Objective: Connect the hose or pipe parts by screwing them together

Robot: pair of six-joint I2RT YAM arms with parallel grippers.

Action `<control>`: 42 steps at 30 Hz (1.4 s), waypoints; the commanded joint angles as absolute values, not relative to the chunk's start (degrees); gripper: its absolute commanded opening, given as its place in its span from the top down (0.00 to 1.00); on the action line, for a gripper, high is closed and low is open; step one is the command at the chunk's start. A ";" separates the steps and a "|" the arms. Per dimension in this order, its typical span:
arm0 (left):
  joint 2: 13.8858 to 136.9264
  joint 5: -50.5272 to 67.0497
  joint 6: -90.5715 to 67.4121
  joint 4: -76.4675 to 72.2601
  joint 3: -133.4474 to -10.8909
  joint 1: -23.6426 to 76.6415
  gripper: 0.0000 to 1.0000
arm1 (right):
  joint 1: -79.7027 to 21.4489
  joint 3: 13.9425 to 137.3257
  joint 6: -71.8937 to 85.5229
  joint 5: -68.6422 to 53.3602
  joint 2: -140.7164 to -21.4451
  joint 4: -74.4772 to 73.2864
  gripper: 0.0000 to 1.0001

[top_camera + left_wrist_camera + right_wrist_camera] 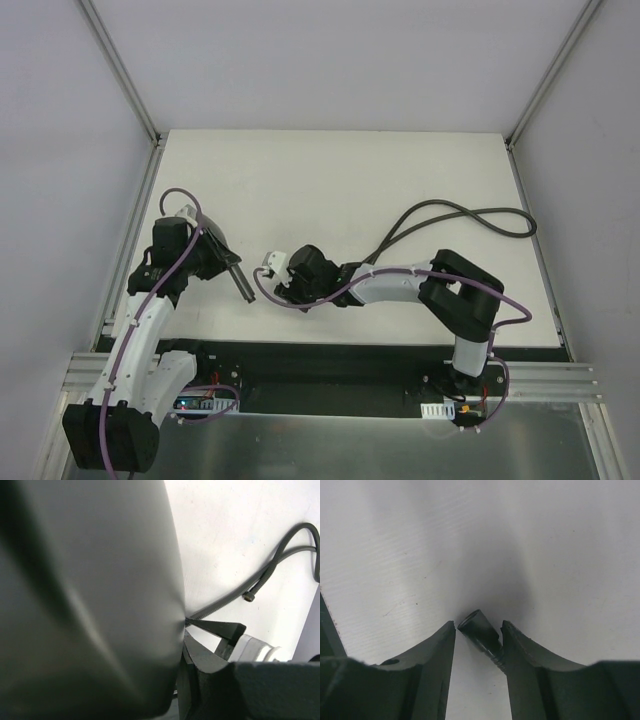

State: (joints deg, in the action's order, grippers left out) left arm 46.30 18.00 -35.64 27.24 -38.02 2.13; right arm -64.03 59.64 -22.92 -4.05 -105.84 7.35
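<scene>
A white tabletop [330, 170] stands inside a booth of plain pale-grey walls: a back panel [330, 60], a left panel [60, 150] and a right panel [600, 200]. Aluminium posts [125, 75] meet its far corners. An aluminium rail [560, 378] runs along its near edge, beside a brushed metal sheet [330, 445]. The light is soft and even.

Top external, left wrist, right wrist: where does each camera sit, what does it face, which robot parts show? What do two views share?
Top external: above, behind the bases, looking down on the table; left arm and right arm show.
Left wrist: left arm, facing the shower head close up; own finger below.
Right wrist: right arm, looking down at the hose end between its fingers.
Shared: top and left wrist show the hose loop.
</scene>
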 commanded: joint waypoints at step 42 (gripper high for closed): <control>43.95 21.88 -36.56 20.83 -36.91 1.76 1.00 | -57.74 59.15 -53.79 -30.24 -106.61 6.50 0.47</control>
